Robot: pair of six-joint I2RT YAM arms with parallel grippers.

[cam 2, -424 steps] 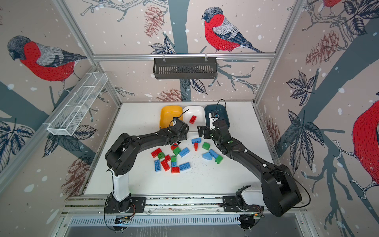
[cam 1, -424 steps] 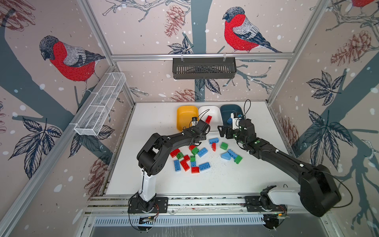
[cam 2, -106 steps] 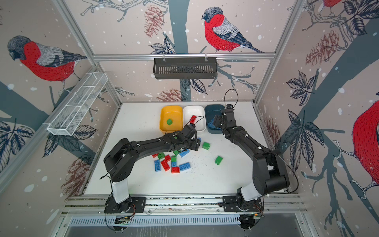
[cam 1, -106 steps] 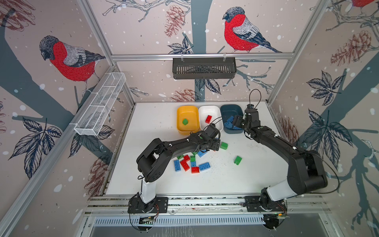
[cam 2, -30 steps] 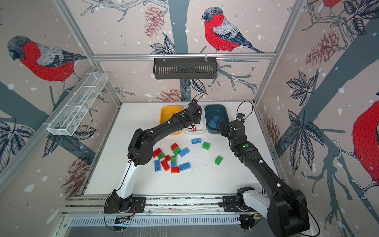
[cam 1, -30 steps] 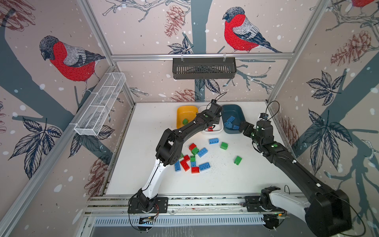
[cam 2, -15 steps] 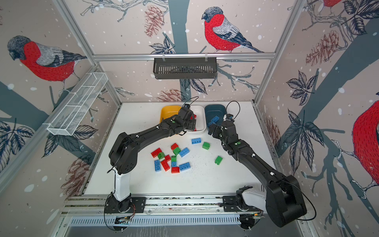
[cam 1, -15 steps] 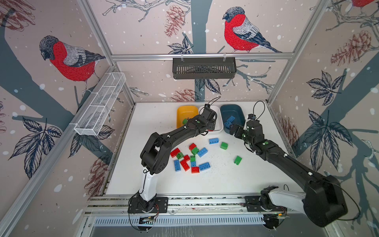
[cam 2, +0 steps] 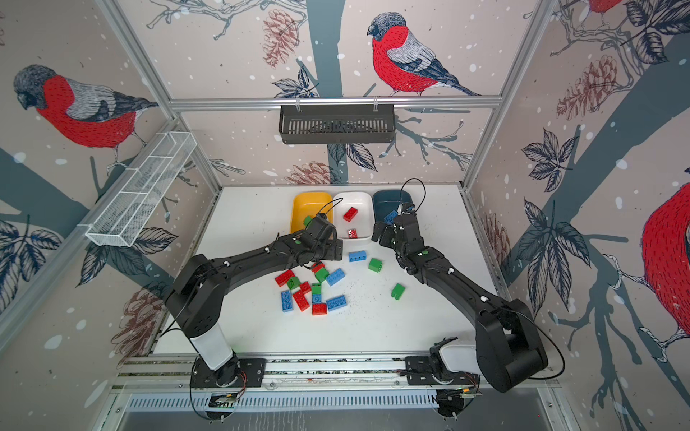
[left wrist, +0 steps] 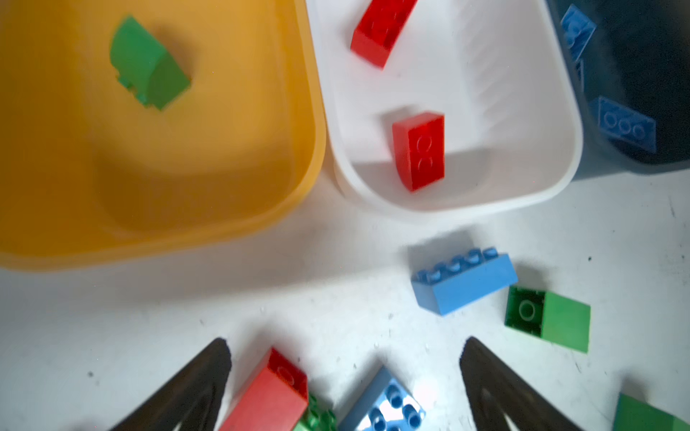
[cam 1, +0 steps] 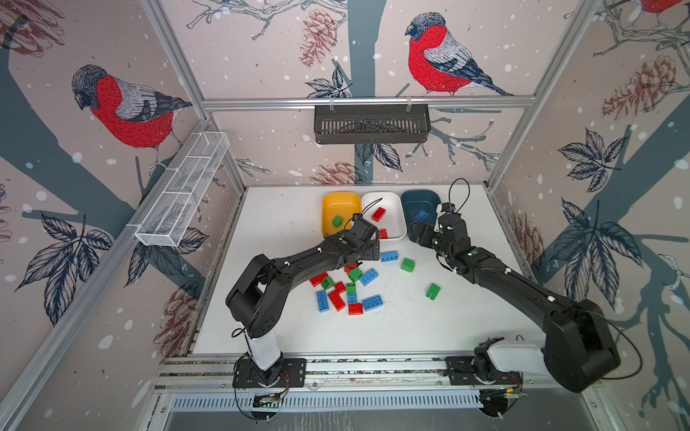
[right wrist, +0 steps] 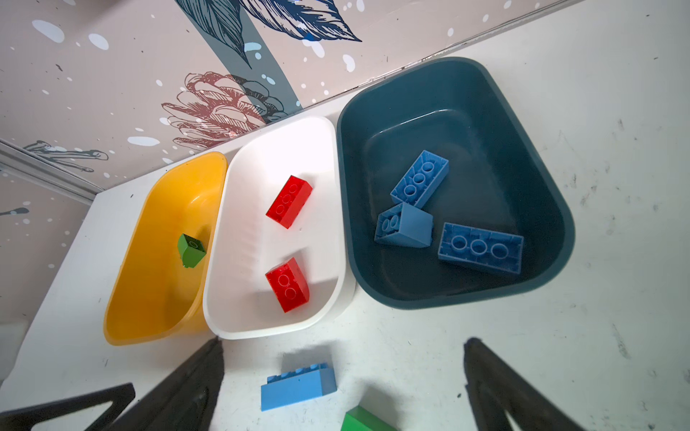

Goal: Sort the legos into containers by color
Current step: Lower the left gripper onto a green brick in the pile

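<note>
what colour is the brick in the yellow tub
The brick is green, clearest in the right wrist view.

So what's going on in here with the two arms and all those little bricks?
Two robot arms are sorting toy bricks by colour into three tubs at the back of the table. So far the yellow tub holds one green brick, the white tub two red bricks, and the teal tub three blue bricks. Both the left gripper and right gripper are open and empty, hovering just in front of the tubs. Over a dozen loose bricks lie on the table, unsorted.
</note>
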